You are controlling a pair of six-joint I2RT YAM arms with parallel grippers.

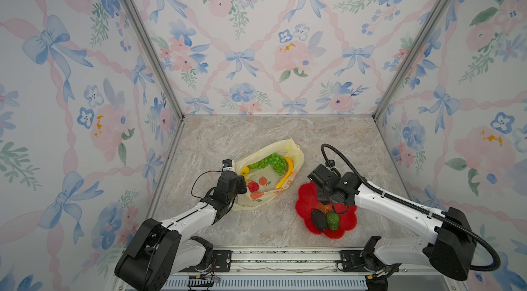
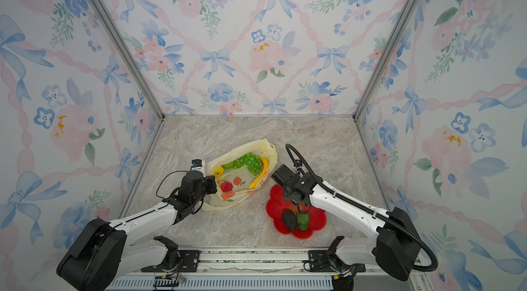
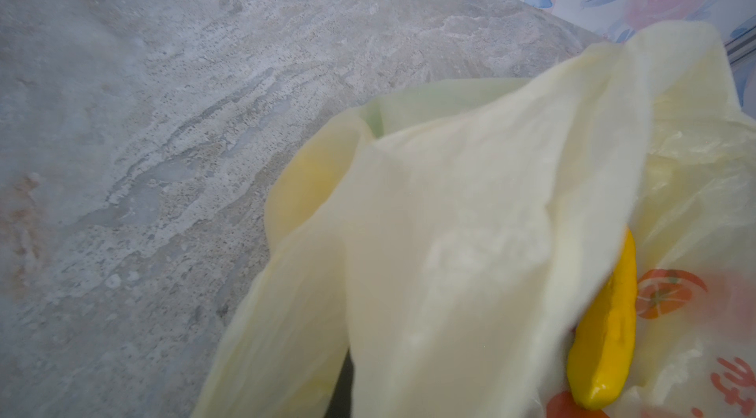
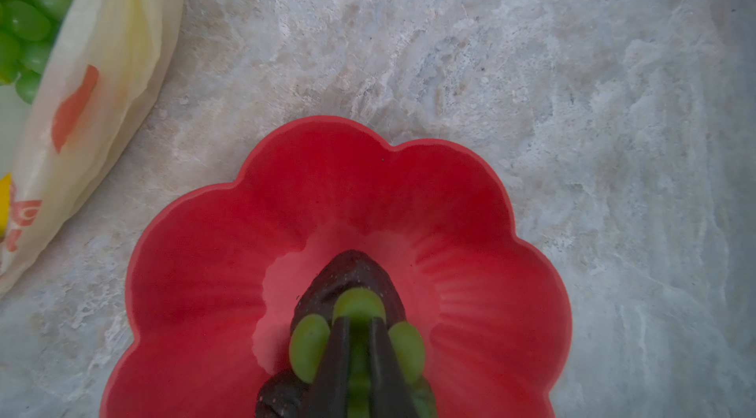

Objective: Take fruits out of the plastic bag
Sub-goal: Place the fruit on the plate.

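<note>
Pinching a fold of the bag [image 1: 285,147], the left gripper [image 1: 243,186] sits at the bag's left rim with its jaws pressed together. In the left wrist view the pale film fans out from them and hides the fingers. The bag lies open near the middle of the bench [image 1: 228,138], mouth upward.

Both top views show what is inside it. Grapes [image 1: 275,162] lie toward the far side and a banana [image 1: 286,172] runs along the right wall. A lemon [image 1: 244,171] and a strawberry [image 1: 252,186] sit by the left gripper, with a green fruit [image 1: 255,164] between lemon and grapes.

Right of the bag and closer to the bench's near edge stands a red plate [image 1: 306,201], just beside the bag but not touching it. An avocado [image 1: 318,219] lies on it. The right gripper [image 4: 359,326] points down over the plate, its jaws almost together and nipping a dark, smooth fruit [image 4: 311,348] by its green leafy top. Whether that fruit rests on the plate cannot be told.
</note>
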